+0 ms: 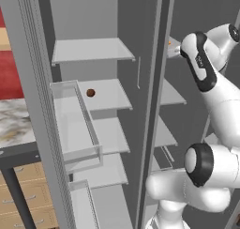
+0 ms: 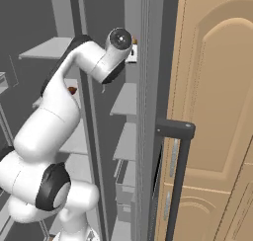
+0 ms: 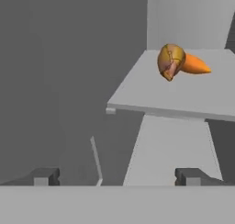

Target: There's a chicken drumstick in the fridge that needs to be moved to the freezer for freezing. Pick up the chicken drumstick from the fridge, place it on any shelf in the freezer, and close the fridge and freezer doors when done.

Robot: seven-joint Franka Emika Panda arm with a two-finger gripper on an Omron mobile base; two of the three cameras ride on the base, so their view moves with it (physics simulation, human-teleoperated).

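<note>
Hand view, chicken drumstick (image 3: 176,62) lying on shelf (image 3: 183,92), beyond spread, empty fingers (image 3: 46,176)

A small dark red-brown ball (image 1: 90,93) rests on a broad shelf. A marble desk (image 1: 14,120) with wooden drawers (image 1: 28,195) stands left. A tan panelled door (image 2: 217,111) stands right.

The chicken drumstick (image 3: 176,62) is golden orange with darker brown patches, and it lies on a pale grey shelf (image 3: 183,97). A small dark red-brown ball (image 1: 91,93) sits on a broad pale grey fridge shelf (image 1: 110,94). The cabinet door (image 2: 217,111) is tan wood, and a dark handle (image 2: 177,171) crosses it.
</note>
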